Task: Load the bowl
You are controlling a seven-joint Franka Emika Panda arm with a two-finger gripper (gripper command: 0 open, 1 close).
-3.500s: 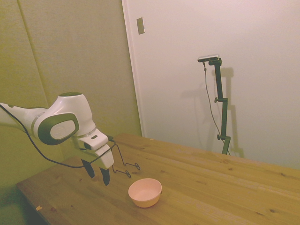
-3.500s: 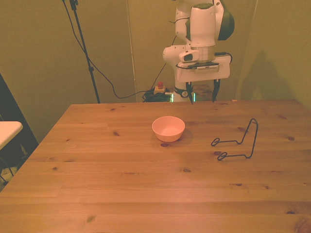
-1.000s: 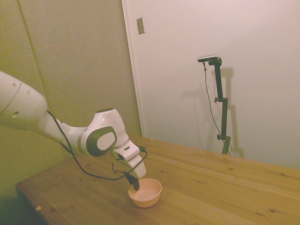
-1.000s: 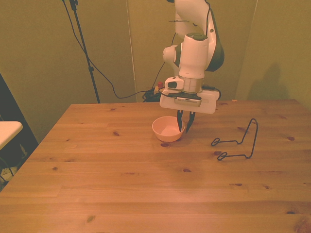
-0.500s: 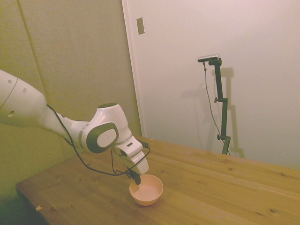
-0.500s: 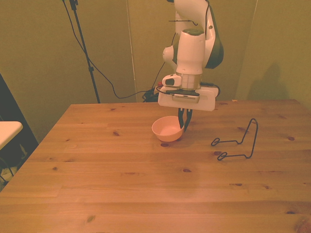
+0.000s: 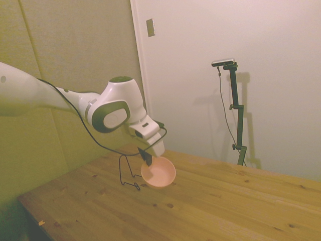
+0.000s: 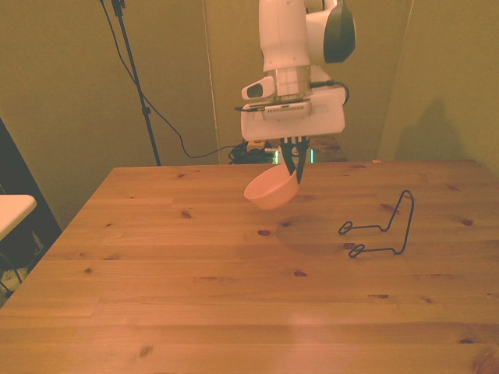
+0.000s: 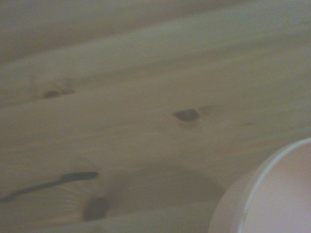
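Hanging tilted in the air, clear of the table (image 8: 195, 296), the bowl (image 8: 271, 189) is pinched by its rim in the jaws of the gripper (image 8: 293, 165). It looks light, stiff and smooth, so a rim grip may let it swing or slip. Its mouth faces up and aslant. The wire rack (image 8: 383, 228) stands below, off to one side.

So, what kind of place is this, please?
Probably a robot lab or test room: bare wooden table, a white arm whose pincer lifts a pink bowl, a wire rack, and plain walls.
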